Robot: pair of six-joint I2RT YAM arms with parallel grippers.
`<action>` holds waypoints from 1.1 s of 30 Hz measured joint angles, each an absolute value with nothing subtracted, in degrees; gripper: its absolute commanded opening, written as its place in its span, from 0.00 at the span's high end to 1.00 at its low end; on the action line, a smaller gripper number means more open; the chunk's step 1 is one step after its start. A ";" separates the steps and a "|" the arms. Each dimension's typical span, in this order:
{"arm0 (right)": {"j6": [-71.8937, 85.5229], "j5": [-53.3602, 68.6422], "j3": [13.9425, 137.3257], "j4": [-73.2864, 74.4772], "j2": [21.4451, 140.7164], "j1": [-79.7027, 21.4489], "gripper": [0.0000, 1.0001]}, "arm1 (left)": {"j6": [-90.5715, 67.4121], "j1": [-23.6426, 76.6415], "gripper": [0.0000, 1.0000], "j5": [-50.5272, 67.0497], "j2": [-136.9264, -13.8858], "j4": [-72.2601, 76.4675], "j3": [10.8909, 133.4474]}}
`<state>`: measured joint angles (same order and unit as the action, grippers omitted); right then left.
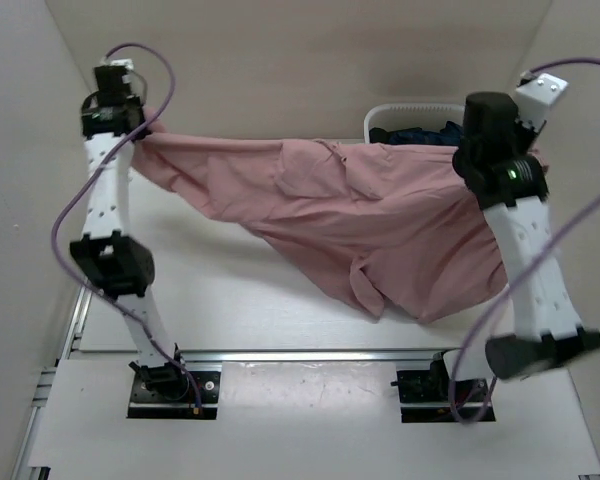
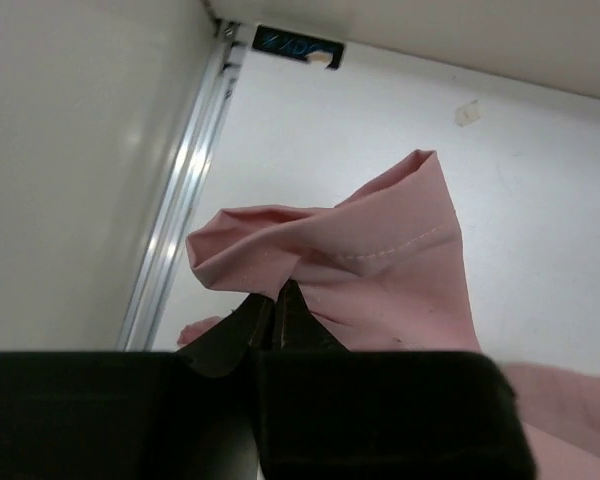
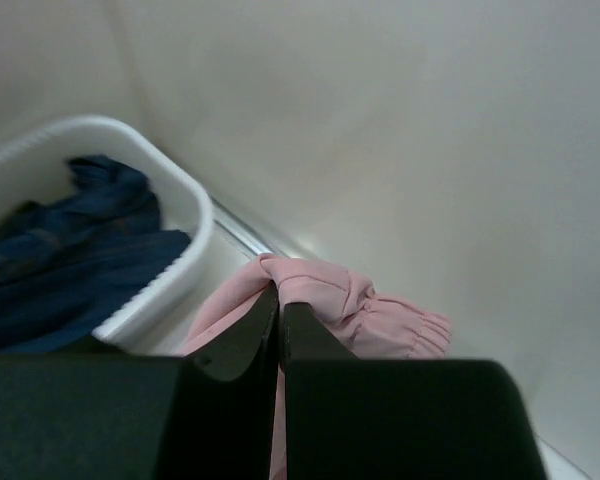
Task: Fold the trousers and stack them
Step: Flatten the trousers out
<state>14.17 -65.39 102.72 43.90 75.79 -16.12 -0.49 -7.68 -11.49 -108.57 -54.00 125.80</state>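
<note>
Above counter (image 1: 230,310), trousers (image 1: 360,215) hang stretched left-right: left gripper (image 2: 277,300) clamped on leg hem, right gripper (image 3: 280,300) clamped on gathered waist; middle sags nearward

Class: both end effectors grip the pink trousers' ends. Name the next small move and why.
Probably lower both together, laying the trousers flat on the table: left end effector and right end effector each pinch an end, the middle sagging creased.

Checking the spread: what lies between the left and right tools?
Only the trousers, gripped by left tool and right tool, sagging between them; top view shows it.
</note>
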 measured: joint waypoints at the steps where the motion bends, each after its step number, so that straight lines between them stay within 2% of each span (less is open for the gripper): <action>1: 13.91 -65.23 103.28 43.51 79.31 -14.17 0.98 | -0.45 -6.17 0.83 -13.06 -112.46 -53.89 129.25; 2: 13.91 -65.14 103.53 43.40 82.13 -12.38 0.88 | -0.43 -4.32 0.73 -14.39 -116.51 -52.93 132.29; 3: 14.68 -64.25 103.98 44.05 85.10 -9.85 0.40 | -0.23 -2.09 0.53 -16.12 -120.70 -51.88 134.74; 4: 15.05 -63.07 104.92 44.84 87.55 -7.68 0.18 | 0.21 -0.40 0.25 -17.45 -123.66 -51.16 136.09; 5: 16.05 -61.30 106.43 46.24 90.21 -4.78 0.07 | 0.21 1.17 0.00 -18.72 -126.17 -50.41 136.88; 6: 16.58 -59.31 107.77 47.55 92.49 -2.02 0.01 | 0.27 2.68 0.00 -19.70 -128.57 -50.00 137.05; 10: 18.90 -54.33 108.16 51.35 93.01 2.57 0.01 | 0.05 7.84 0.00 -19.44 -131.09 -50.28 130.37; 12: 19.94 -52.07 107.72 52.51 90.39 2.17 0.01 | 0.05 9.04 0.00 -16.78 -127.39 -50.41 122.32; 16: 23.07 -47.20 102.17 54.24 80.16 1.30 0.01 | 0.01 9.91 0.06 -11.40 -115.87 -51.64 107.02; 21: 29.32 -40.51 90.04 56.60 68.51 1.78 0.01 | -0.01 15.40 0.07 -6.00 -102.56 -51.99 90.02; 24: 31.99 -34.24 80.84 57.45 66.76 1.98 0.05 | 0.03 21.17 0.06 -5.96 -103.50 -50.33 84.20; 26: 32.45 -26.79 72.82 54.35 66.85 1.37 0.07 | 0.08 23.99 0.00 -5.91 -106.94 -49.25 82.76; 29: 31.05 -16.14 65.04 51.75 67.22 -3.88 0.07 | 0.03 25.54 0.00 -6.83 -112.40 -46.28 82.78; 33: 25.06 -10.72 64.95 48.31 71.02 -20.69 0.03 | 0.08 27.35 0.00 -12.56 -116.53 -42.04 84.49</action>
<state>25.06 -10.72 64.95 48.31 71.02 -20.69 0.08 27.35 -12.56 -116.53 -42.04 84.49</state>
